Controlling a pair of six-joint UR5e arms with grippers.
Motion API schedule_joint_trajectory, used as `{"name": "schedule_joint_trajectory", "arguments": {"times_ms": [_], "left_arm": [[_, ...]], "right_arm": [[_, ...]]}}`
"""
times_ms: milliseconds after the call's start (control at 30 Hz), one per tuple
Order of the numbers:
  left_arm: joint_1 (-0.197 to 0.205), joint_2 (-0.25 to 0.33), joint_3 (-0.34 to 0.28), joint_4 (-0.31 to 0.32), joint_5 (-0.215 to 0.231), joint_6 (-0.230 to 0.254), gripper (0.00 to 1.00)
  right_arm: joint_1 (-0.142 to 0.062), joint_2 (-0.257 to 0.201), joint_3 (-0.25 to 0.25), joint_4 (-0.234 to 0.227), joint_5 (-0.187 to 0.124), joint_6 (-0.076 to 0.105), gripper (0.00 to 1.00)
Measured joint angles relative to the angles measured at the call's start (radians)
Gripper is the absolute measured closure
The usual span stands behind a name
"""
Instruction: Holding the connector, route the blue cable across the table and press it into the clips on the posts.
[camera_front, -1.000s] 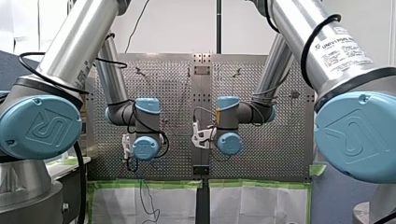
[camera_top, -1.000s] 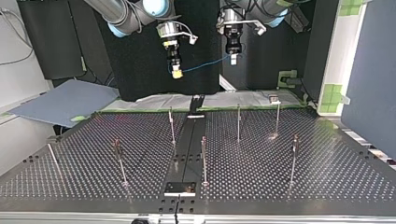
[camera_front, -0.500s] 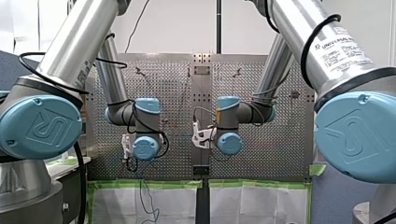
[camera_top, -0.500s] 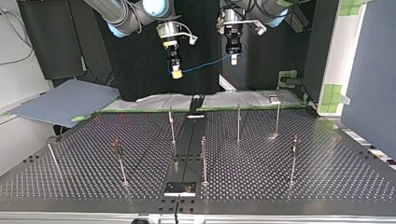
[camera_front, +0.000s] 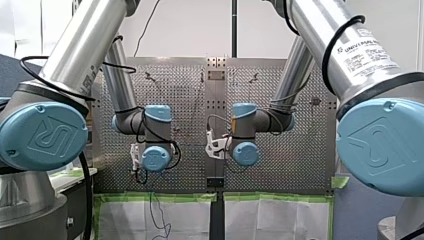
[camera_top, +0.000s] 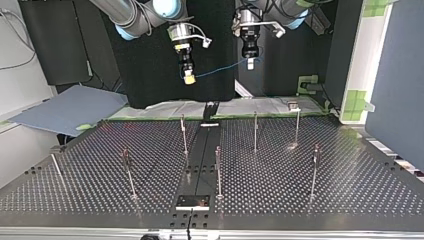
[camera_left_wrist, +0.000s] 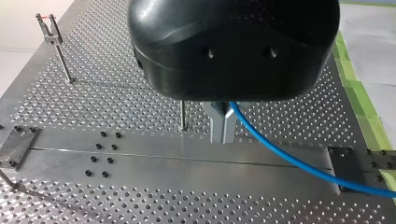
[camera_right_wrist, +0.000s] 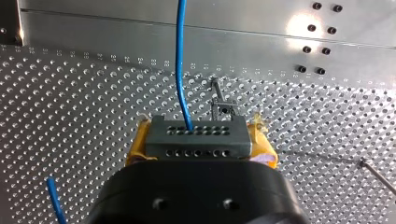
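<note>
Both grippers hang in the air behind the perforated table (camera_top: 300, 200). In the right wrist view my right gripper (camera_right_wrist: 200, 140) is shut with its yellow pads (camera_right_wrist: 138, 145) on a grey connector block (camera_right_wrist: 194, 148). The blue cable (camera_right_wrist: 180, 56) leaves the block's face. In the left wrist view my left gripper (camera_left_wrist: 223, 139) has its metal fingers (camera_left_wrist: 217, 123) shut on the blue cable (camera_left_wrist: 289, 159). In the top view the cable (camera_top: 220, 70) spans from my right gripper (camera_top: 188, 77) to my left gripper (camera_top: 250, 62). In the front view the wrists hide both grippers.
Several thin posts with clips stand on the table, among them ones at the middle (camera_top: 218, 170), back (camera_top: 255, 131) and the top view's right (camera_top: 314, 170). A flat metal strip (camera_top: 200, 150) runs down the table's centre. A loose blue cable end (camera_right_wrist: 55, 203) shows beside my right gripper.
</note>
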Motion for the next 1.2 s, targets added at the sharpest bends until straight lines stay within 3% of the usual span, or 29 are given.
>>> {"name": "schedule_joint_trajectory", "arguments": {"times_ms": [767,1000,1200], "left_arm": [[0.003,-0.005,-0.003,0.004,-0.004,0.005,1.00],[0.009,-0.053,-0.006,0.053,-0.032,0.035,1.00],[0.009,-0.104,-0.006,0.079,-0.035,0.038,1.00]], "right_arm": [[0.003,0.004,-0.004,0.004,-0.001,-0.002,1.00],[0.010,0.063,-0.044,0.063,-0.001,-0.004,1.00],[0.011,0.100,-0.049,0.117,-0.002,-0.005,1.00]]}}
